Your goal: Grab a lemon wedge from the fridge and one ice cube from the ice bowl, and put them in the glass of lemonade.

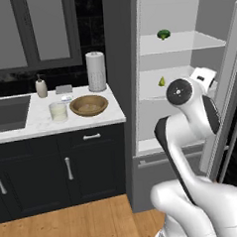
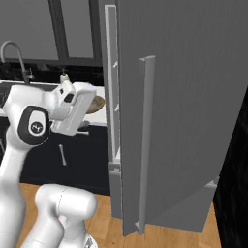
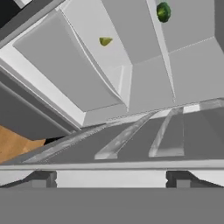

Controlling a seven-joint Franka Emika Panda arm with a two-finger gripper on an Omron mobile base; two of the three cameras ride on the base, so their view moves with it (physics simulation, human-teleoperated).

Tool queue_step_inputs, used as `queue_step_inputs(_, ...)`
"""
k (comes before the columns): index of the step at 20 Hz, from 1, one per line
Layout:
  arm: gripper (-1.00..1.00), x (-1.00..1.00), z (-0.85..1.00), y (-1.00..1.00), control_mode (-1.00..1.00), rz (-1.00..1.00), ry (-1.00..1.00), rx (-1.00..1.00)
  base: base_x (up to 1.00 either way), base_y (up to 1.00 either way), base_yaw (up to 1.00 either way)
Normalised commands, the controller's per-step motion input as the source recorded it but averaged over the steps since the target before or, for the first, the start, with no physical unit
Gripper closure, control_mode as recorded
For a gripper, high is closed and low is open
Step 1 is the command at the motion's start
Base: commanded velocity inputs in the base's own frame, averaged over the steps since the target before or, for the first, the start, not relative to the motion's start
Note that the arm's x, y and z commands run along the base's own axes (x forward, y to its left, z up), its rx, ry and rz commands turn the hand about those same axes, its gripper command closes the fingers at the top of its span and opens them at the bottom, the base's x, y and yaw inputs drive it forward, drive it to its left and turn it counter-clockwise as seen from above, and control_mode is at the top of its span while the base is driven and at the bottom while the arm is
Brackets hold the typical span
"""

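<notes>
Open and empty, the gripper (image 3: 112, 178) faces the open fridge (image 1: 183, 131), well apart from the lemon wedge (image 1: 162, 81) on the middle shelf. Fetching the wedge is the step in hand. Next, the arm likely must reach inward and centre its spread jaws on the wedge.

Fridge (image 1: 122, 65): matt grey outside, smooth white inside. Bowl (image 1: 89, 105), left of centre: brown wood. Counter (image 1: 36, 123): pale marbled stone; floor (image 1: 87, 224): wood planks.
</notes>
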Motion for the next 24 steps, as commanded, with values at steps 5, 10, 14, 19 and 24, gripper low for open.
queue_step_inputs(5, -1.00, 0.52, -0.02, -0.06, -1.00, 0.00, 0.00, 0.00, 0.00, 0.00, 0.00)
queue_step_inputs(10, -1.00, 0.44, 0.00, -0.30, -1.00, 0.00, 0.00, 0.00, 0.00, 0.00, 0.00)
queue_step_inputs(14, -1.00, 0.63, -0.11, -0.29, -1.00, 0.00, 0.00, 0.00, 0.00, 0.00, 0.00)
queue_step_inputs(19, -1.00, 0.63, -0.09, -0.27, -1.00, -0.02, 0.01, 0.00, 0.00, 0.00, 0.00)
queue_step_inputs(24, -1.00, 0.55, -0.05, -0.40, -1.00, -0.07, 0.04, 0.00, 0.00, 0.00, 0.00)
